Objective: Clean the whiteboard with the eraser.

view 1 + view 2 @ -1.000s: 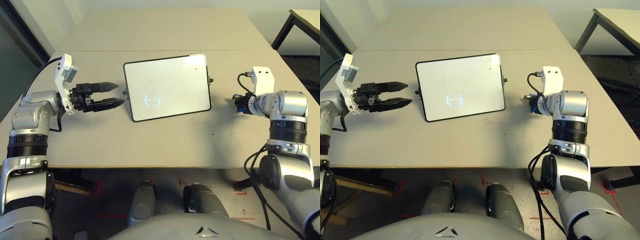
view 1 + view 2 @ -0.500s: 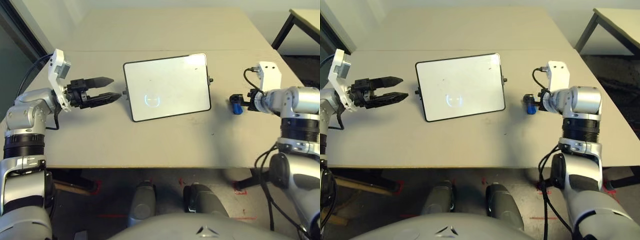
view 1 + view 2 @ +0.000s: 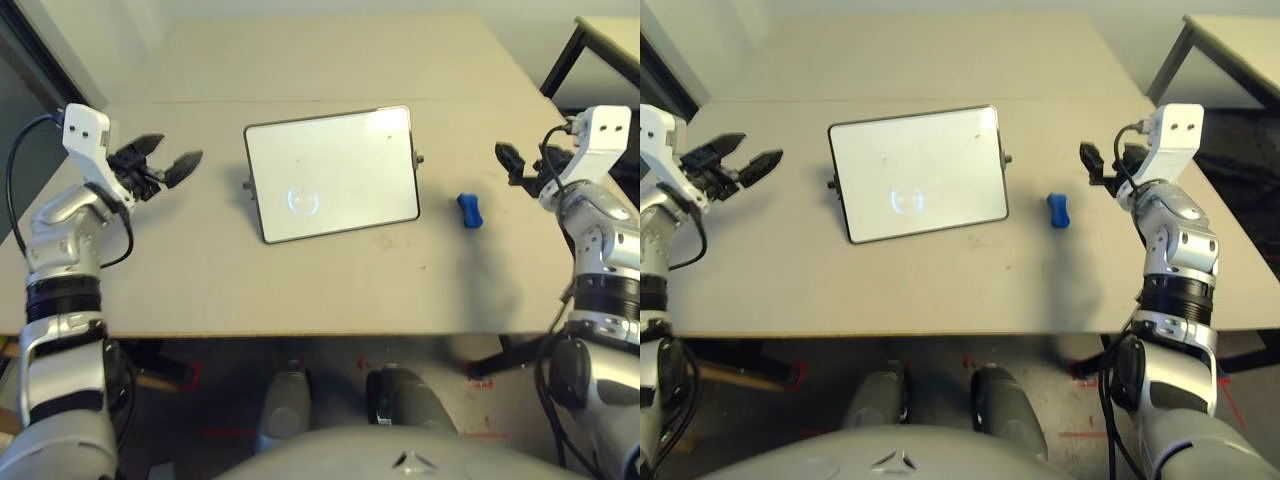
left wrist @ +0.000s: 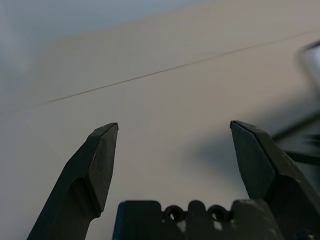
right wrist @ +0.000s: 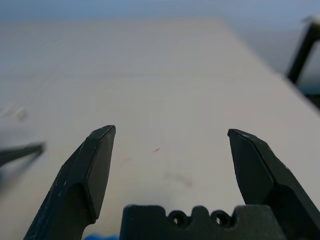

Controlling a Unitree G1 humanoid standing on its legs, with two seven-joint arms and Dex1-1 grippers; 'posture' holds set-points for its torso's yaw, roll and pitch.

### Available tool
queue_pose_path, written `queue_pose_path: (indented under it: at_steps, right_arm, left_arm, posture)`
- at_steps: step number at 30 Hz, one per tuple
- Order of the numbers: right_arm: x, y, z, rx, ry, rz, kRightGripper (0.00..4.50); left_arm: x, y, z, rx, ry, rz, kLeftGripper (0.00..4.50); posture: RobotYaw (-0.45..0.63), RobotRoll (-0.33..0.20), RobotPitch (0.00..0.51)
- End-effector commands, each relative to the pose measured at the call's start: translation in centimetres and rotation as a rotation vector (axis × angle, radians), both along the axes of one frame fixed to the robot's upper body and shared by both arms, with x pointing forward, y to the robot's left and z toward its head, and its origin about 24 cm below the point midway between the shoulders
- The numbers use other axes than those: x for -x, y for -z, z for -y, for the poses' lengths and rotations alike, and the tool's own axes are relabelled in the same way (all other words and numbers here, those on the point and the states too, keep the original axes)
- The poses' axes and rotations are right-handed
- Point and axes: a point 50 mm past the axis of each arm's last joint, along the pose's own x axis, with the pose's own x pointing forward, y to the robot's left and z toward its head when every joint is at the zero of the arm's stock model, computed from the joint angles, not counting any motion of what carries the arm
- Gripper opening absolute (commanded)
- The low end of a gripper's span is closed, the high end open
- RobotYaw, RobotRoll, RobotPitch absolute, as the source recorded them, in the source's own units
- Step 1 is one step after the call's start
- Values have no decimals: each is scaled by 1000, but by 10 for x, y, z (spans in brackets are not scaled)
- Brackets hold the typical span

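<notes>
Both arms have pulled back and up since a second ago, and the right one has let go of the eraser.

From the left eye, the eraser (image 3: pixel 469 210) now lies alone on the counter (image 3: pixel 330 280), between the whiteboard (image 3: pixel 333 173) and the right edge, just beside the board's right side. The right gripper (image 3: pixel 517 163) is lifted near the right edge, well apart from the eraser. The left gripper (image 3: pixel 160 163) is lifted near the left edge, apart from the board. The board stands tilted on its stand in the middle of the counter. A faint round mark is on it, low and left of its middle.

The right eye shows the same scene.

From the left wrist, the two black fingers (image 4: pixel 97 165) stand wide apart with nothing between them, over bare counter.

From the right wrist, the fingers (image 5: pixel 92 172) are also wide apart and hold nothing. A bit of blue peeks in just below them.

I think the wiping is over and the eraser has been put down. If that faint mark is ink, the board is not quite clean.
</notes>
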Motion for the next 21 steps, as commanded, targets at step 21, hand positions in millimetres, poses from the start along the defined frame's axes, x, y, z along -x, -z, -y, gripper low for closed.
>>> queue_pose_path:
  at_steps: [21]
  right_arm:
    - [8,46,10,-7,245,78,4469]
  left_arm:
    - [-10,24,-3,57,-393,142,4500]
  posture:
    - [227,0,50]
